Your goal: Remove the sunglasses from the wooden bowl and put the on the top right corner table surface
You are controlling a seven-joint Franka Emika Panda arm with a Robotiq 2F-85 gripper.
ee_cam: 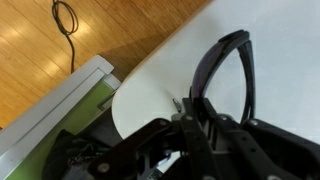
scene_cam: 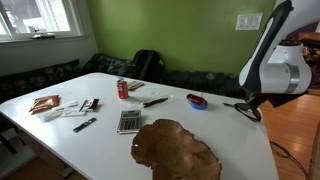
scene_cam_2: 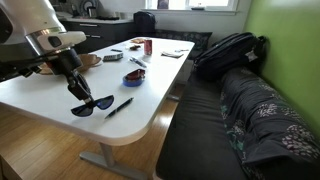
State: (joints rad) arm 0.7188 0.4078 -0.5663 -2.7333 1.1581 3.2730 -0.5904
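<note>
The black sunglasses [scene_cam_2: 92,104] are at the white table's [scene_cam_2: 140,115] rounded corner, lenses down at the surface. They also show in the wrist view [ee_cam: 228,60] and, small, in an exterior view [scene_cam: 244,108]. My gripper [scene_cam_2: 76,88] is shut on the frame from above; in the wrist view its fingers [ee_cam: 193,108] pinch the glasses. The empty wooden bowl [scene_cam: 176,148] with its wavy rim lies at the front of the table, well away from the gripper [scene_cam: 247,101].
A black pen [scene_cam_2: 120,107] lies right next to the sunglasses. A red-and-blue dish [scene_cam: 197,100], a calculator [scene_cam: 129,121], a red can [scene_cam: 123,88] and small items are spread over the table. A dark sofa [scene_cam_2: 240,110] stands beside the corner.
</note>
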